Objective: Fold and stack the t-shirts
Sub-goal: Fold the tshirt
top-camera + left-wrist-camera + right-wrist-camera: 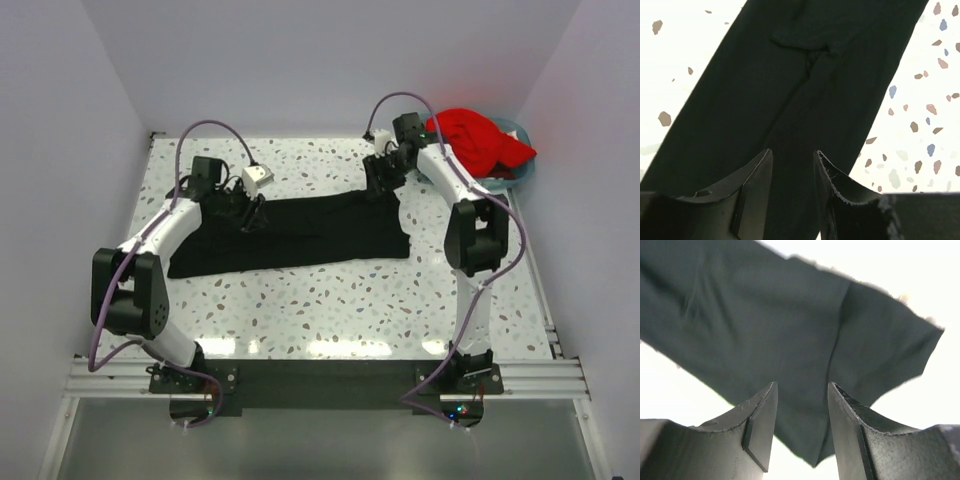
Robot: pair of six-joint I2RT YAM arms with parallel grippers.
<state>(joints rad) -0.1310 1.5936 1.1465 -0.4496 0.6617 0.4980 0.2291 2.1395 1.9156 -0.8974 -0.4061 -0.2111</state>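
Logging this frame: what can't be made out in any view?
1. Basket: top view, mostly covered by the red shirt.
2. Black shirt, far edge: top view, partly hidden under the left gripper and right gripper.
3. Black shirt's outline: both wrist views, cut off by frame edges; right wrist view is blurred.

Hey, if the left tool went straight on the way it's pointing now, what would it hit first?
Most likely the flat black cloth t-shirt, which fills the view just ahead of the open left tool, with the speckled white tabletop beneath it. How near the cloth is, the picture doesn't show.
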